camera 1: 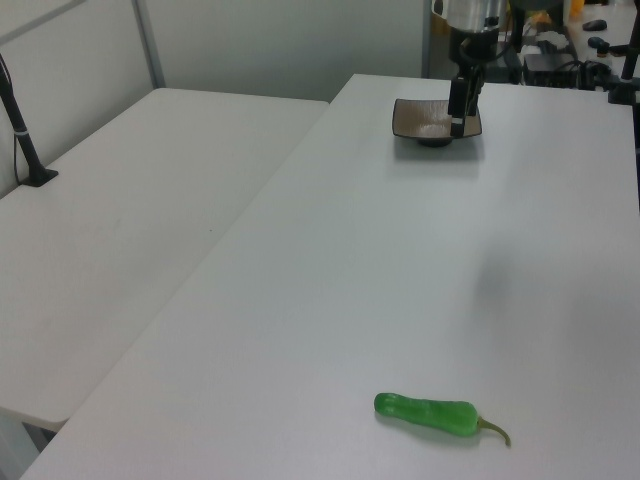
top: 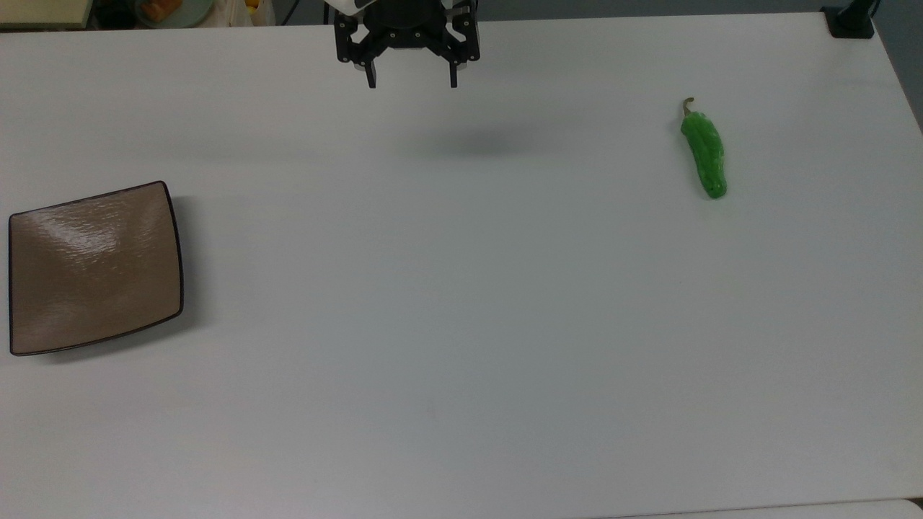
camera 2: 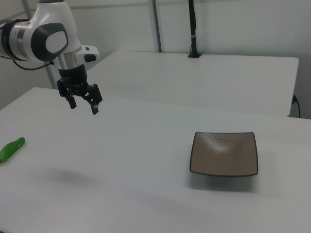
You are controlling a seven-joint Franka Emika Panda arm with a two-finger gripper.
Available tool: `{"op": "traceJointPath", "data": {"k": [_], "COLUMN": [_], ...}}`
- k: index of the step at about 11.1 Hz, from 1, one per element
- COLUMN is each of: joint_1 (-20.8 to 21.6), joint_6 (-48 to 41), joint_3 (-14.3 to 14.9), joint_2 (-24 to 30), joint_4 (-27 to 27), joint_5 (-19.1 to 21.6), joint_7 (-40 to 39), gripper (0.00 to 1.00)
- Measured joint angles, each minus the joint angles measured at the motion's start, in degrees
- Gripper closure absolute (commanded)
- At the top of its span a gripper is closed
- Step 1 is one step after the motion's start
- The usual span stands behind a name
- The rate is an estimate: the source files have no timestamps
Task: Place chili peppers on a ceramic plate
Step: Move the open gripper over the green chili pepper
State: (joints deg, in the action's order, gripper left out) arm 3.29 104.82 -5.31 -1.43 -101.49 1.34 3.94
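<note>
In the top view, the gripper (top: 412, 83) is hanging above the bench (top: 461, 324) with fingers apart and empty, the chili pepper (top: 704, 153) lying far right, the ceramic plate (top: 94, 267) far left. In the left view, the pepper (camera 1: 428, 413) is looking glossy, bumpy and probably light and slippery, so gripping mid-body seems best. In the right view, the plate (camera 2: 223, 153) is showing a shiny, textured, dark-rimmed square.

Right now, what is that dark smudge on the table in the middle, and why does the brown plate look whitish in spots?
In the top view the smudge is the soft shadow of the claw, which hangs open above the table. The whitish streaks on the plate are glare from overhead light; the right view shows the same sheen on the plate.
</note>
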Motion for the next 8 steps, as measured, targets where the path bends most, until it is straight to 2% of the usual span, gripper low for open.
{"op": "traceJointPath", "data": {"k": [3, 6, 8], "joint_1": [1.0, 2.3, 4.9], "joint_6": [0.0, 3.3, 6.6], "joint_3": [-2.5, -9.2, -12.4], "joint_2": [-0.8, -3.1, -5.5], "joint_4": [-0.1, -0.2, -0.3], "joint_5": [0.7, 0.8, 0.9], "joint_7": [3.5, 10.8, 14.9], "gripper": [0.0, 0.0, 0.0]}}
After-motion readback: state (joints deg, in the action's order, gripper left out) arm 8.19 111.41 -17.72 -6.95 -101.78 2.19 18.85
